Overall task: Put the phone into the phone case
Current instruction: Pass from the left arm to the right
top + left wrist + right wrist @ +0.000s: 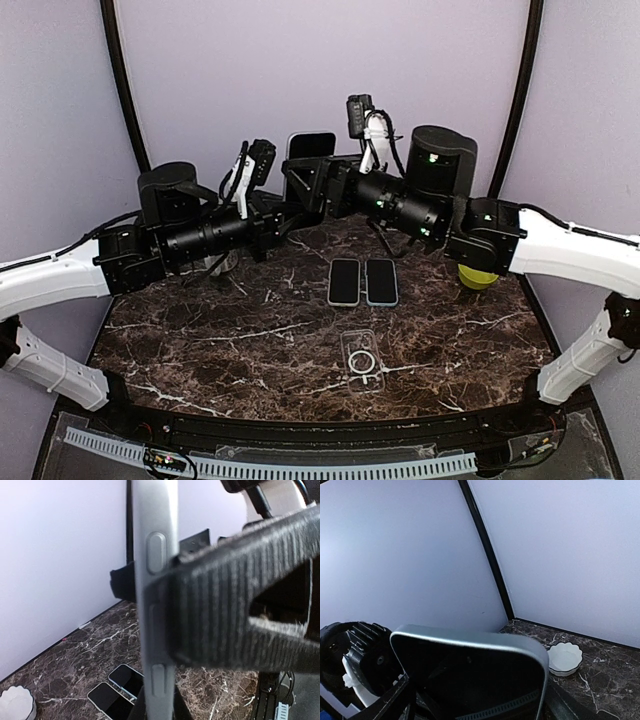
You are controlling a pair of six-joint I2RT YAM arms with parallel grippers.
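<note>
A silver-edged phone (pixel 311 148) with a dark screen is held upright in the air over the back of the table, between both grippers. My left gripper (pixel 287 205) is shut on the phone's lower part; in the left wrist view its edge (pixel 156 580) with side buttons runs straight up from my jaws (pixel 159 702). My right gripper (pixel 320 186) stands open around the phone (pixel 470 675), its fingers (pixel 395 700) outside the phone's two long edges. A ribbed black finger (pixel 235 605) of the right gripper is beside the phone's edge with the buttons. The clear phone case (pixel 362 360) lies flat near the table's front, untouched.
Two more phones (pixel 344 282) (pixel 381 282) lie side by side, screens up, at the table's middle. A white scalloped bowl (pixel 565 657) sits at the back left by the wall. A yellow-green object (pixel 478 277) sits under the right arm. Purple walls enclose the marble table (pixel 200 340).
</note>
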